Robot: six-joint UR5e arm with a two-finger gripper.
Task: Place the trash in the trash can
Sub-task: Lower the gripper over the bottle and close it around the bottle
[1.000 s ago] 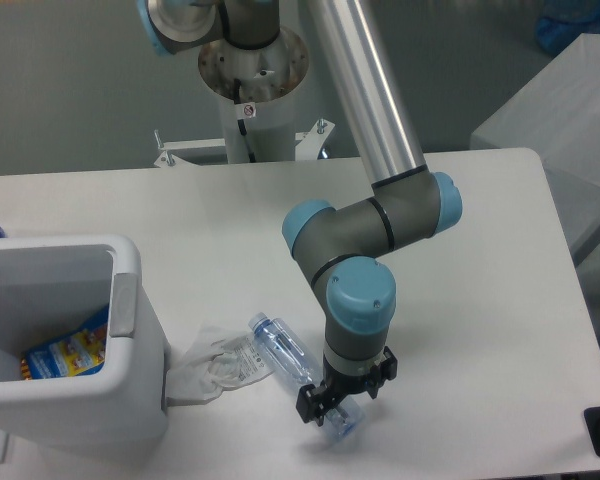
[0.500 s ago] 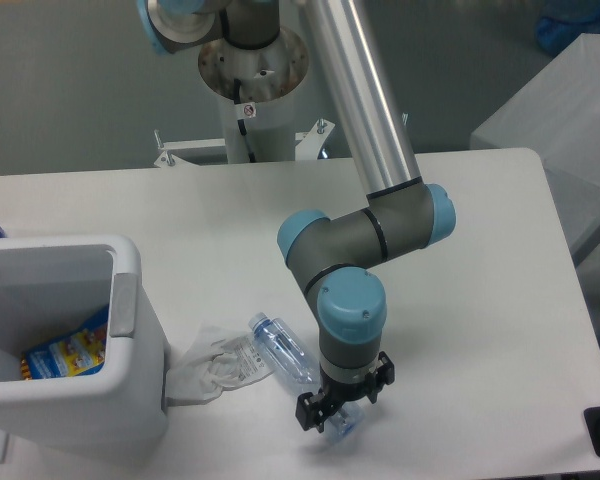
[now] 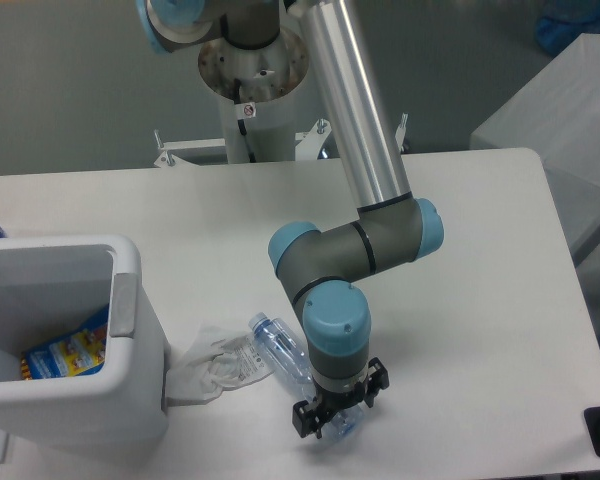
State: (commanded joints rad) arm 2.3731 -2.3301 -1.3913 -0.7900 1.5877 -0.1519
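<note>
A clear crushed plastic bottle [image 3: 283, 352] with a bluish cap lies on the white table near its front edge. My gripper [image 3: 332, 418] is down over the bottle's lower end, with the fingers on either side of it. The jaws are open and do not press on the bottle. A crumpled white wrapper [image 3: 215, 367] lies just left of the bottle, touching the trash can. The trash can [image 3: 120, 400] is a boxy white bin at the front left, with a grey side tab.
A colourful blue and yellow packet [image 3: 70, 350] lies inside the bin. The arm's base column [image 3: 250, 90] stands behind the table's far edge. A grey surface [image 3: 570, 130] is at the right, beyond the table.
My wrist and gripper have moved slightly down over the bottle's lower end. The bottle and wrapper have not moved.
</note>
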